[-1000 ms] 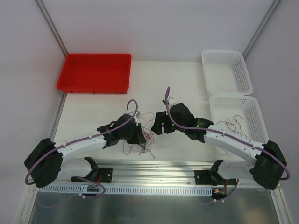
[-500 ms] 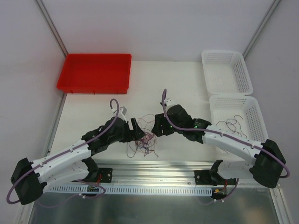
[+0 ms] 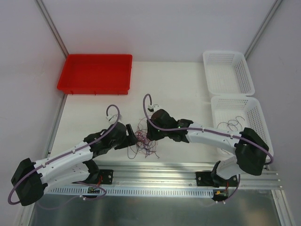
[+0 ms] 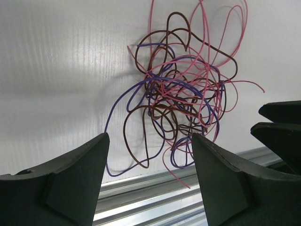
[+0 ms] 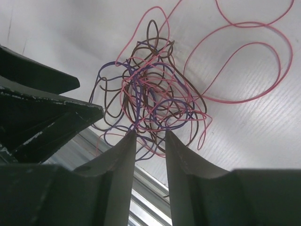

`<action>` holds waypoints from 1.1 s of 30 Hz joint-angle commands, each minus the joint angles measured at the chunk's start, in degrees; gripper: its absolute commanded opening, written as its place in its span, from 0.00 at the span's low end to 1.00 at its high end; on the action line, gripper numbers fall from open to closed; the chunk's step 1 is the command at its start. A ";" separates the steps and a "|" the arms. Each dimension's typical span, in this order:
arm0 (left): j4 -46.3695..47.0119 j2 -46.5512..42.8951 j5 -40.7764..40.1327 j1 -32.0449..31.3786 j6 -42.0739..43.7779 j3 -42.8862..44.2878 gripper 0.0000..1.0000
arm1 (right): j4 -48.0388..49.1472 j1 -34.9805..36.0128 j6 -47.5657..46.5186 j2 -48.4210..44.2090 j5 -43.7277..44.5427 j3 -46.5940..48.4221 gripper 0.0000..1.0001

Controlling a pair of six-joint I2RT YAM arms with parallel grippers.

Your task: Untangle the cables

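cables (image 3: 144, 140) tangled near rail (image 3: 155, 167), left arm (image 3: 75, 150), right arm (image 3: 207, 134) flanking (red tray (image 3: 96, 73) apart)

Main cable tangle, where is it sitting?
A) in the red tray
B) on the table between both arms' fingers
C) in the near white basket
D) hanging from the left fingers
B: the top view shows the tangle lying on the white table between the left gripper and the right gripper, and each wrist view sees it just past its own fingers.
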 commanded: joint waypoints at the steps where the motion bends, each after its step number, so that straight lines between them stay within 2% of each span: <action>1: -0.81 1.37 -1.37 0.04 -0.66 1.67 0.71 | -0.20 1.07 6.16 2.31 3.86 3.16 0.32; 5: -0.73 2.69 -1.37 0.04 -0.22 2.02 0.71 | 0.41 1.25 8.63 5.65 4.84 3.86 0.24; 8: -0.64 2.95 -1.28 0.04 -0.13 2.11 0.71 | 1.46 1.16 9.07 7.59 4.40 4.12 0.21; 18: 0.15 4.01 -0.05 0.04 0.13 2.02 0.71 | 3.58 1.25 8.29 10.58 2.56 4.21 0.23; 27: 0.68 4.45 0.22 0.04 0.13 1.94 0.72 | 5.07 1.34 7.58 9.44 1.76 3.77 0.24; 30: 0.94 4.54 0.74 0.04 0.31 2.20 0.72 | 4.81 1.43 7.32 10.14 2.20 4.04 0.23; 33: 1.12 4.28 1.18 0.04 0.57 2.37 0.72 | 4.54 1.34 6.97 10.93 3.26 4.04 0.16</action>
